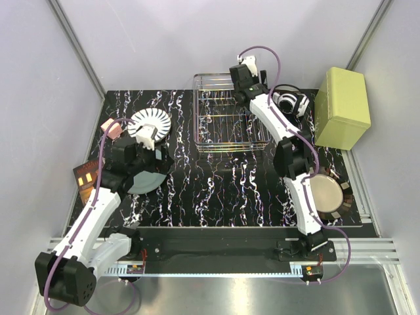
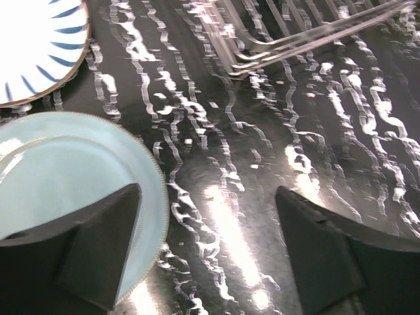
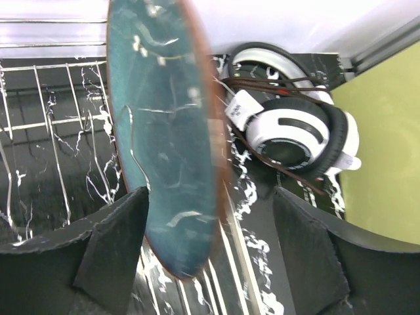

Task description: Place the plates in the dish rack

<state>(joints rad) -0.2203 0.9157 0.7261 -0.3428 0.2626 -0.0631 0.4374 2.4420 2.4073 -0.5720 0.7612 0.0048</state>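
A dark teal plate (image 3: 164,144) stands on edge in the wire dish rack (image 1: 220,115), between the spread fingers of my right gripper (image 3: 210,243). It is close to the left finger (image 3: 111,246), with a wide gap to the other finger. My left gripper (image 2: 210,243) is open well above the table. Its left finger (image 2: 98,249) overlaps the rim of the pale green-blue plate (image 2: 65,170), which lies flat. The white striped plate (image 1: 149,123) lies behind it. A beige plate (image 1: 326,192) with a dark rim lies at the right, beside the right arm.
White headphones (image 1: 289,102) lie between the rack and a yellow-green box (image 1: 341,108) at the back right. A pink object (image 1: 111,128) and an orange-brown packet (image 1: 85,176) sit at the table's left edge. The rack's near corner (image 2: 308,33) shows in the left wrist view.
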